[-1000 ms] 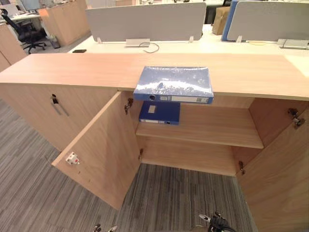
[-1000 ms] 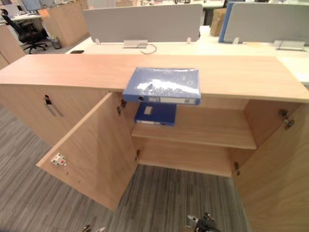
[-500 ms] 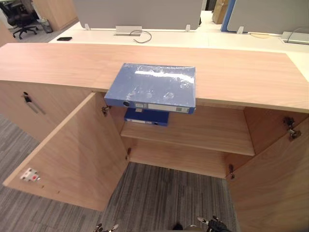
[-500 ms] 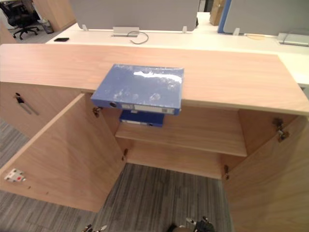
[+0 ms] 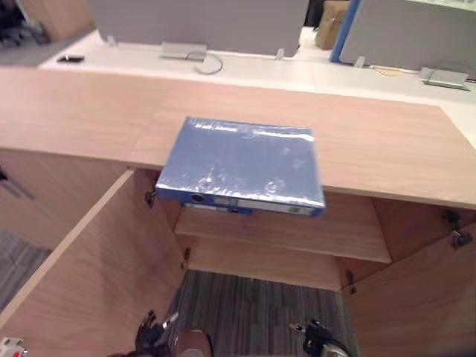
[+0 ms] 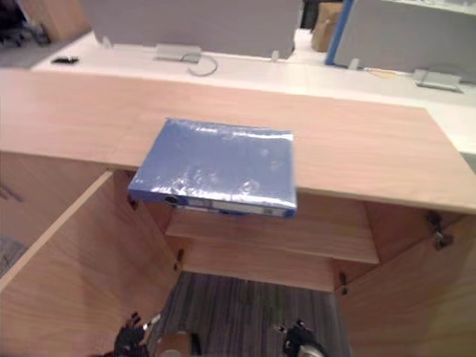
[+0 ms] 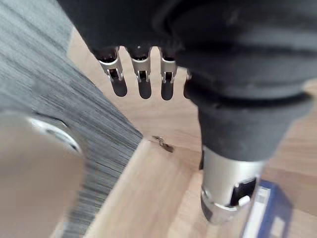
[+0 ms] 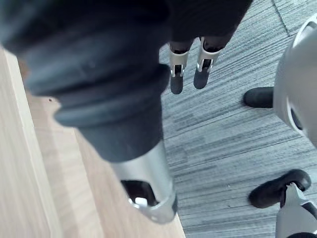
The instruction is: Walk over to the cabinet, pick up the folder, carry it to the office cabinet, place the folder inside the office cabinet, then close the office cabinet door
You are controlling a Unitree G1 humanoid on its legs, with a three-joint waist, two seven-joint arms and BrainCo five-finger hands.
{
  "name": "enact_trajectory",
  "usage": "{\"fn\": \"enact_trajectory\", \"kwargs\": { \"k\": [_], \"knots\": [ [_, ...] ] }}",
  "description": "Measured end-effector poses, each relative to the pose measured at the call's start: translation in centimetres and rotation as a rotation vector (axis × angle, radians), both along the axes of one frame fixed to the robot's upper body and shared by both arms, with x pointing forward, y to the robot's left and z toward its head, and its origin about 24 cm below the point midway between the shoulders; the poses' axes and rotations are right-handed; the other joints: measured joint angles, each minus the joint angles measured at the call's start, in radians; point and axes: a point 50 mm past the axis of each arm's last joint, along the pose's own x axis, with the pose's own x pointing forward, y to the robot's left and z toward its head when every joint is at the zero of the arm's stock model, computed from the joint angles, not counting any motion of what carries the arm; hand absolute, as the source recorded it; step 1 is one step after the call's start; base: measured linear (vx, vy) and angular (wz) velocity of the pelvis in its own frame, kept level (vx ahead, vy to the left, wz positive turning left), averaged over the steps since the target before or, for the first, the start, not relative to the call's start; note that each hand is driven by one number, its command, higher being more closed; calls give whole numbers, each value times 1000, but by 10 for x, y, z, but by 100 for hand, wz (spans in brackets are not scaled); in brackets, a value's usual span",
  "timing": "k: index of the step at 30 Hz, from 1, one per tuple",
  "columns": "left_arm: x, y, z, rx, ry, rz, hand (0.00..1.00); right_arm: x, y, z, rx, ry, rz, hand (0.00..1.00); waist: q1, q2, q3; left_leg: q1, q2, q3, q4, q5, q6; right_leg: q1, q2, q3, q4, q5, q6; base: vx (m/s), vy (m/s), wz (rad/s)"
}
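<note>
Squarely ahead, blue folder [image 5: 245,167], flat on the cabinet top [image 5: 387,145], spine toward the robot, near edge jutting past the front lip above the open compartment. Glossy on the cover, with patches of glare. Untouched by either hand.

Below, both doors wide open: left door [image 5: 82,275] swung out toward the robot, right door [image 5: 416,297] likewise, pale wood shelf [image 5: 297,236] between them, metal hinge [image 5: 457,236] on the right wall. Just under the folder's overhang, a thin blue strip [image 5: 223,210], too little showing to tell more. Grey striped carpet [image 5: 253,305] in front.

Low at the bottom of the eye views, left hand [image 5: 152,336] and right hand [image 5: 316,343], both down near the carpet and well apart from the folder. In the left wrist view, fingers [image 7: 141,79] loose in a row, thumb [image 7: 228,193] apart, nothing between them; beyond, wood panel and carpet. In the right wrist view, the same relaxed fingers [image 8: 177,67] over carpet, nothing held, a wood edge alongside.

Behind the cabinet, white desk [image 5: 312,74] running the full width; touching the top's far edge or just beside it, cannot tell which. On it, grey divider screen [image 5: 193,22] upright, blue-edged screen [image 5: 401,33] to the right, looped cable [image 5: 208,65], small dark flat object [image 5: 71,58] at far left, flat grey item [image 5: 446,76] at far right. Cardboard box [image 5: 327,26] in the gap between the screens.
</note>
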Motion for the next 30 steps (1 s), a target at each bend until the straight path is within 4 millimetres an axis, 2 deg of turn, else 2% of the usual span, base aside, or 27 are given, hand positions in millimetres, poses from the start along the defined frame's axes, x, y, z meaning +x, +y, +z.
{"fn": "enact_trajectory", "kwargs": {
  "k": [3, 6, 8, 11, 12, 14, 15, 18, 20, 23, 25, 30],
  "knots": [
    [23, -3, 23, -157, -204, 90, 0, 1, 5, 0, 3, 0, 57, 0, 2, 2, 3, 7, -14, 0, -3, 3, 5, 20, -7, 0, -25, 24, 31, 36, 79, 7],
    [40, -6, 51, -282, -399, 165, 0, -6, 4, -2, -5, 16, 101, 0, 0, 5, 2, 29, -15, 0, -46, 14, 7, 23, -5, 0, -29, 28, 35, 4, -15, -2],
    [45, -11, 68, -352, -505, 202, 0, -9, 0, -2, -19, 29, 119, 0, 0, 5, 2, 43, -25, 0, -78, 35, 3, 22, -8, -1, -29, 29, 33, -10, -22, 3],
    [55, -29, 115, -429, -720, 183, 0, -20, -9, -4, -36, 62, 129, 0, 0, 9, -1, 61, -49, -16, -159, 87, 1, 15, -16, -18, -31, 32, 28, -39, -64, 15],
    [56, -32, 123, -437, -750, 176, 0, -23, -11, -5, -42, 74, 144, 0, 0, 13, -1, 60, -52, -21, -167, 92, 2, 14, -16, -23, -31, 33, 27, -43, -47, 24],
    [58, -33, 151, -422, -865, 159, 0, -28, -17, -6, -52, 95, 149, 0, 1, 21, -3, 59, -64, -40, -198, 115, 1, 9, -17, -39, -31, 33, 25, -39, -31, 22],
    [58, -32, 157, -412, -890, 159, 0, -29, -18, -6, -56, 102, 149, 0, 2, 22, -3, 58, -66, -44, -205, 119, 2, 8, -17, -43, -31, 33, 25, -34, -26, 25],
    [57, -26, 182, -246, -972, 145, 0, -33, -20, -7, -55, 113, 145, 0, 13, 22, -6, 46, -86, -81, -226, 139, 5, 9, -18, -79, -32, 32, 24, -28, -14, 33],
    [56, -24, 189, -152, -976, 143, 0, -34, -20, -7, -53, 118, 143, 0, 17, 21, -13, 31, -95, -101, -225, 144, 8, 7, -16, -90, -34, 32, 24, -5, 9, 37],
    [53, -16, 199, 0, -981, 188, 0, -36, -18, -8, -46, 124, 140, 0, 42, 21, -17, 17, -103, -117, -214, 143, 10, 7, -13, -94, -35, 32, 24, -1, 21, 22],
    [51, -11, 205, 106, -970, 225, 0, -37, -16, -8, -39, 123, 133, 0, 45, 20, -22, 1, -111, -140, -205, 143, 12, 8, -12, -113, -36, 32, 24, -12, 18, 28],
    [40, 11, 220, 533, -888, 339, 0, -33, -11, -8, -39, 116, 131, 0, 70, 13, -37, 0, -112, -144, -207, 146, 15, 7, -12, -112, -38, 32, 24, -7, 8, 4]
  ]
}}
